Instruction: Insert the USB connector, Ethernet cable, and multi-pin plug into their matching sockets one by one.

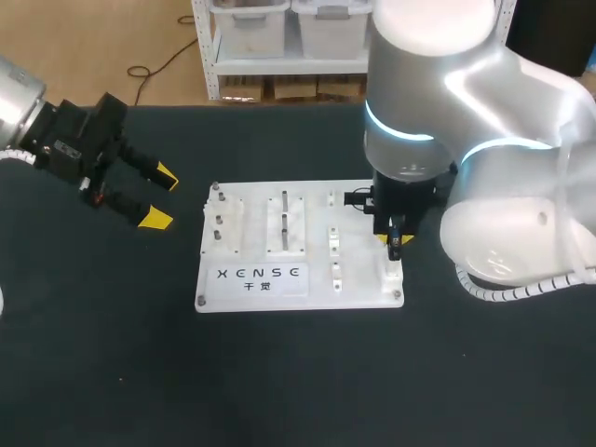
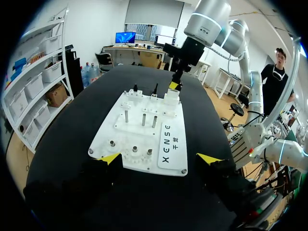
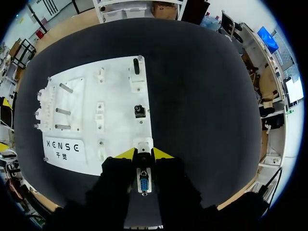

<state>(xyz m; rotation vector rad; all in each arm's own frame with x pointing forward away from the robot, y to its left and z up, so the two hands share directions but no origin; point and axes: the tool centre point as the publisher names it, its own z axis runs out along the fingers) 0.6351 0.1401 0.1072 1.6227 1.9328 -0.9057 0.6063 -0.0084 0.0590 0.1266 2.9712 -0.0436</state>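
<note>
Clenched on the multi-pin plug (image 3: 143, 185), the right claw (image 3: 143, 153) points straight down over the near right corner of the white board (image 1: 256, 289), both fingers pressing the plug's sides. Its blue face with a metal rim shows between the fingers in the right wrist view. Just ahead of the yellow tips stands a white socket block (image 3: 143, 144), and whether the plug touches it I cannot tell. Farther along the board's right side sit a small black part (image 3: 139, 111) and, at the far edge, a dark upright piece (image 3: 136, 66); what sort each is I cannot tell. Upright metal pegs (image 3: 62, 111) stand on the board's left half. Printed lettering (image 1: 259, 273) runs along its near left part. Over the black table (image 1: 298, 372), well to the left of the board, hangs the left claw (image 1: 160, 197), released, its yellow tips wide apart and holding nothing
</note>
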